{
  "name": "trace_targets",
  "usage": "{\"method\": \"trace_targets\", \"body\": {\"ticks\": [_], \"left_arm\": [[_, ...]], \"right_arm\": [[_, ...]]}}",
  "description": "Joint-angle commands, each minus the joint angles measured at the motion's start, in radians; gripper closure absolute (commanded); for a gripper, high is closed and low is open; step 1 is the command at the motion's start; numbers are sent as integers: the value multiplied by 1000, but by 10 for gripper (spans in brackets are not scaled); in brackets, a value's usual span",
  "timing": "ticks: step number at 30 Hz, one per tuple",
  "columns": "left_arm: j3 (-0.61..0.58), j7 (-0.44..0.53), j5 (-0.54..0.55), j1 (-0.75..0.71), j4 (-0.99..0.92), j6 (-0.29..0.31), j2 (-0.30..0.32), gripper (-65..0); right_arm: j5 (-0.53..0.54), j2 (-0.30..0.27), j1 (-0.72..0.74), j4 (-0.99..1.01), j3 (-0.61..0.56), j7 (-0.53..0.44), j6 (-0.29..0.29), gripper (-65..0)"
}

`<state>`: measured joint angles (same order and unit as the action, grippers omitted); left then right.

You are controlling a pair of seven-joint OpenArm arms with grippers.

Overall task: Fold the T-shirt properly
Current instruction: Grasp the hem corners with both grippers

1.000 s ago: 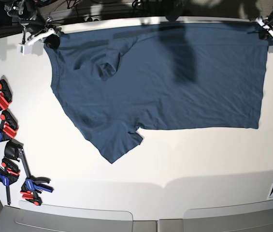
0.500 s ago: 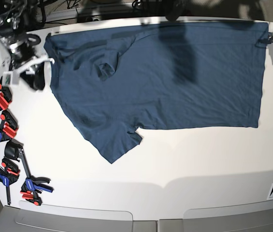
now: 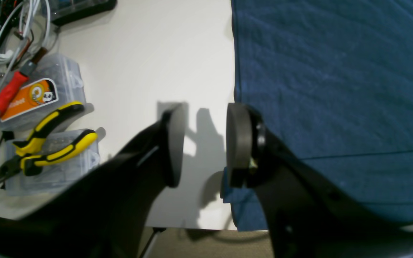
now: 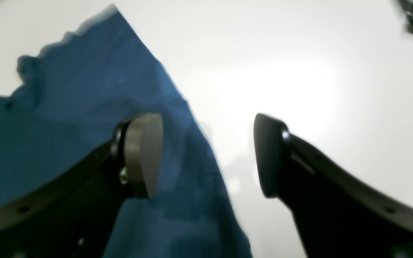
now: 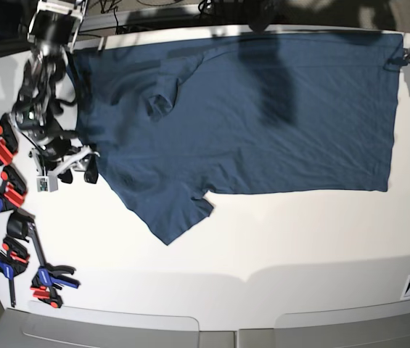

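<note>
At nine o'clock, right gripper (image 5: 78, 172) jaws apart beside T-shirt (image 5: 263, 116) sleeve; left gripper (image 3: 203, 143) likewise apart. Should pinch hem squarely.

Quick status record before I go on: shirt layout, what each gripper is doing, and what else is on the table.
T-shirt: partly folded on the white table, one sleeve pointing toward the near edge
Right gripper: open, empty, beside the shirt's edge below the shoulder
Left gripper: open, empty, at the hem corner, one finger over the fabric
Clutter: clamps along the table's side; pliers on plastic boxes
</note>
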<state>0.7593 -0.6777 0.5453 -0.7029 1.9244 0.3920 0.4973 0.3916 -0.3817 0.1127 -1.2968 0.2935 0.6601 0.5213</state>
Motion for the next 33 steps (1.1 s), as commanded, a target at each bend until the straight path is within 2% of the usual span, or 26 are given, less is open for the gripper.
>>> {"method": "trace_targets", "body": {"ticks": [1,7,11,14,18,20,21,22,25,29,33], "left_arm": [[11,23,6,-4,14,-7,13,-183],[11,23,6,-4,14,-7,13,-183],[11,20,6,-4,14,-7,13,-183],[11,19,6,-4,14,-7,13,-183],[11,19,6,-4,14,-7,13,-183],[11,19,7,-4,14,-7,13,-183],[11,19,6,-4,14,-7,13,-183],[11,19,7,-4,14,-7,13,-183],[11,19,11,-4,14,-7,13,-184],[11,29,78,-3,11,-4,13,-214],[5,79,85,50,-37,-4,14,-233]], "right_arm": [[13,-31,71,55,-20,-27,21,-382],[24,-47,369,543,-153,-32,177,-382],[146,-47,459,745,-242,4,177,-382],[214,-47,463,769,-288,94,177,-382],[226,-48,460,769,-298,198,177,-380],[226,-48,460,769,-298,206,177,-334],[226,-48,460,769,-298,205,177,-286],[226,-48,461,769,-298,204,177,-230],[226,-48,461,769,-298,183,177,-9],[226,-48,461,769,-298,166,177,0],[226,-47,461,769,-298,153,177,0]]}}
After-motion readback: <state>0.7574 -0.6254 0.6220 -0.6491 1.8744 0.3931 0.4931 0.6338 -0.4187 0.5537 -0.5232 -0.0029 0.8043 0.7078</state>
